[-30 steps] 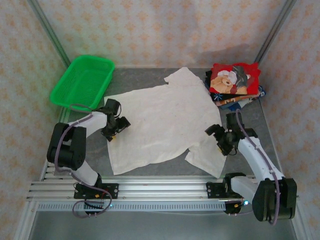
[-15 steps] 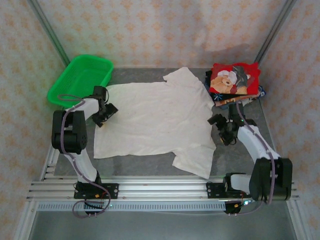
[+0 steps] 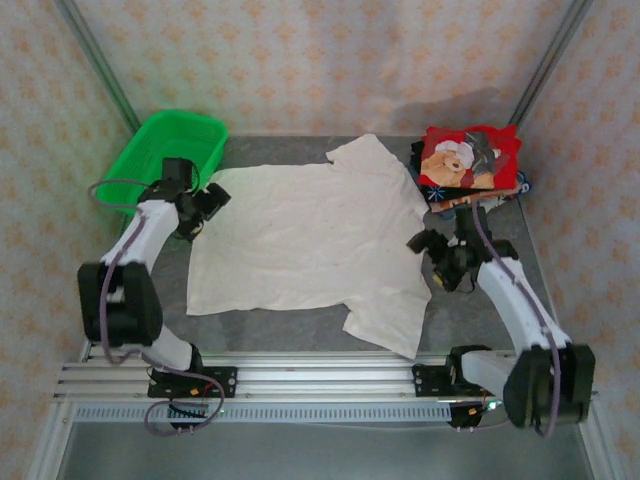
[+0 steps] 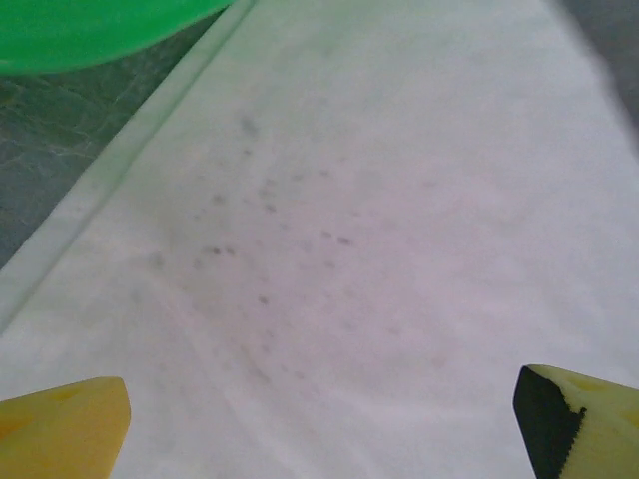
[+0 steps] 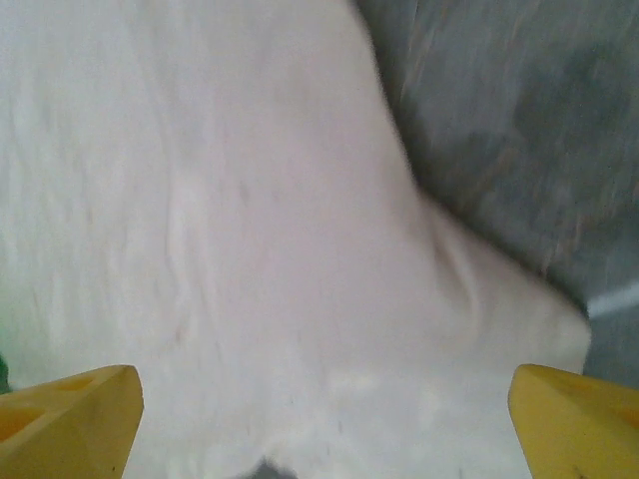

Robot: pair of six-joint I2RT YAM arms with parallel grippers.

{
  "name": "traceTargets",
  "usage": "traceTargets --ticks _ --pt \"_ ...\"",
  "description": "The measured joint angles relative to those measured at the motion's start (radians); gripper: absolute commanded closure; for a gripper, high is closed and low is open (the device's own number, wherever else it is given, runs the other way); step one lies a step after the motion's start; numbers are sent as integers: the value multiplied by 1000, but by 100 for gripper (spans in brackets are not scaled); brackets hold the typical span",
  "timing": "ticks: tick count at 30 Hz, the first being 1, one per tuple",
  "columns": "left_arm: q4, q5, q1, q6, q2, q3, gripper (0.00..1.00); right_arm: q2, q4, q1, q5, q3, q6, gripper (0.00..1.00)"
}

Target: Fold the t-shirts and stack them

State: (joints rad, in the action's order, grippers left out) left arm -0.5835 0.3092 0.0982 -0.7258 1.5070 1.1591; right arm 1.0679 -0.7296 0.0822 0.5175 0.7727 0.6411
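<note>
The large off-white shirt (image 3: 310, 240) lies spread flat on the grey table, one sleeve at the back and one at the near right. My left gripper (image 3: 208, 198) is open over the shirt's far left corner, beside the green basket; its yellow fingertips (image 4: 62, 427) stand wide apart above cloth (image 4: 339, 230) with small dark marks. My right gripper (image 3: 422, 244) is open at the shirt's right edge, over white cloth (image 5: 260, 249) with nothing between its fingertips (image 5: 70, 417). At the back right sits a stack of folded shirts (image 3: 468, 160), the red teddy-bear one on top.
The green mesh basket (image 3: 160, 150) stands at the back left, close to my left gripper, and its rim (image 4: 90, 25) shows in the left wrist view. Bare grey table (image 5: 519, 120) lies right of the shirt. Metal frame posts rise at both back corners.
The shirt has slid left and back and lies flatter. My left gripper has moved back toward the basket. My right gripper has moved back along the shirt's right edge.
</note>
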Motion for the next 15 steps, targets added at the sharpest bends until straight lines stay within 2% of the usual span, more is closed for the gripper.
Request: traceTargets --ticks 4,8,12,15 --pt "-53 32 0 23 -182 -61 0 -162 -139 163 34 -73 40 13" --pt "-126 35 -5 48 -290 -181 0 -277 -264 302 41 -164 87 22" --pt "-166 38 -6 54 -332 -327 2 -294 -296 348 40 -245 106 31" --pt "-166 52 -7 45 -330 -406 4 -219 -251 364 30 -286 123 37"
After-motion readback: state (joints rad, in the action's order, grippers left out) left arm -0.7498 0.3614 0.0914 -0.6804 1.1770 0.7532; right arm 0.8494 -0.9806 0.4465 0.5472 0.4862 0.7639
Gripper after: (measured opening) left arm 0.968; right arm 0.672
